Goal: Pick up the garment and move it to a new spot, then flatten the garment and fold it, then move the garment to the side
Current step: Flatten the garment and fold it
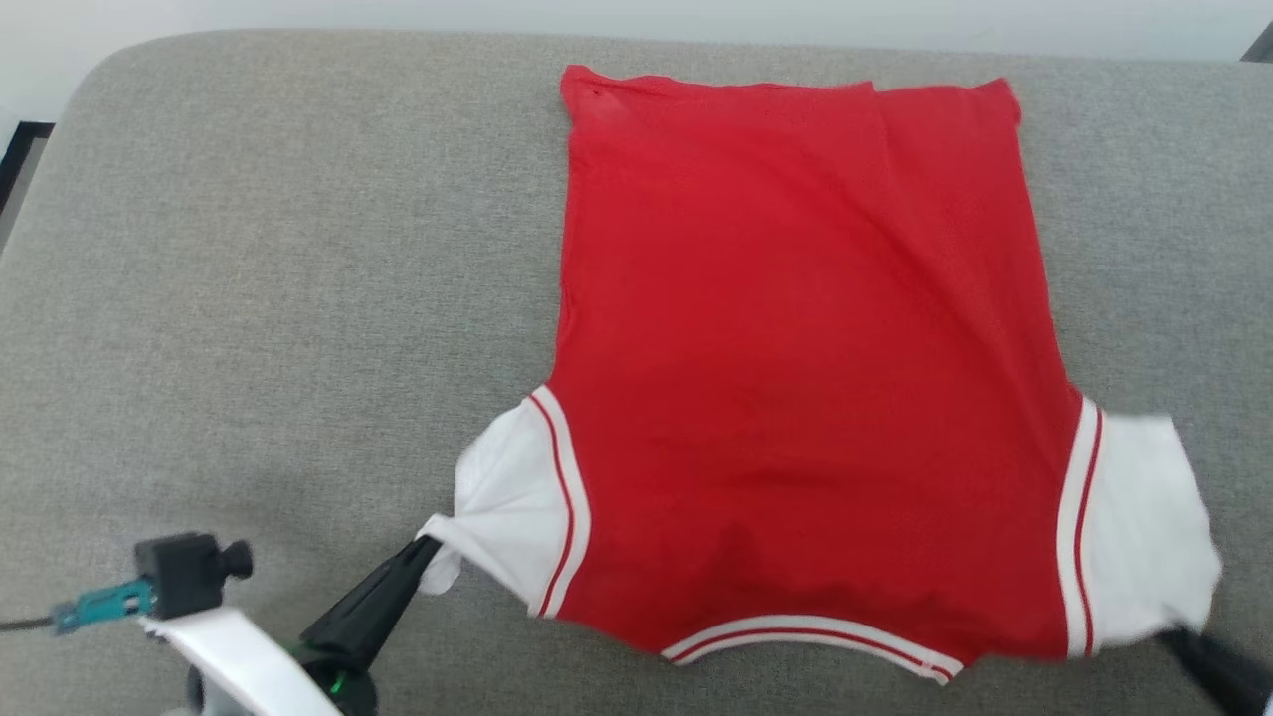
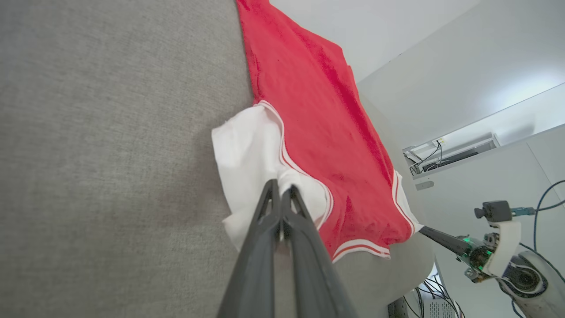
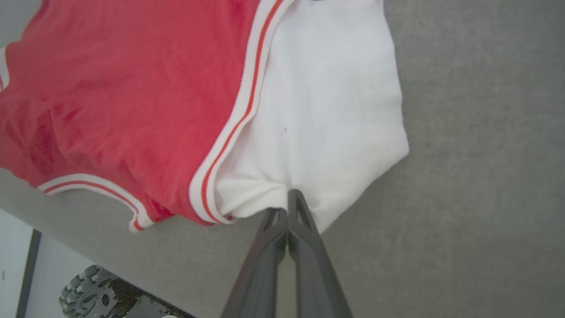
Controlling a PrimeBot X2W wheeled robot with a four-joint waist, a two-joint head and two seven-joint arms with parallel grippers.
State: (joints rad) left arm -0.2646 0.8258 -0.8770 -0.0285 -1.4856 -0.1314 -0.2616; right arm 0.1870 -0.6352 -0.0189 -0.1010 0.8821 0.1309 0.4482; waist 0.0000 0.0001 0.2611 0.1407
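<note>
- Garment (image 1: pixel 796 348): red jersey T-shirt with white short sleeves, spread flat, plain side up, on grey fabric surface (image 1: pixel 298 298).
- Left fingers (image 2: pixel 260 247): closed, pinching left sleeve.
- Right fingers (image 3: pixel 265 256): closed, pinching right sleeve.

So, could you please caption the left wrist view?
Left gripper pinching the garment by a white sleeve on grey cushion.

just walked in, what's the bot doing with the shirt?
It is working on the garment, a red shirt spread mostly flat on the grey padded surface, plain red side up, collar edge toward the robot. The left gripper is pinched shut on the white sleeve on its left, the right gripper on the white sleeve on its right. This looks like the flattening stage; no fold is made yet.
</note>
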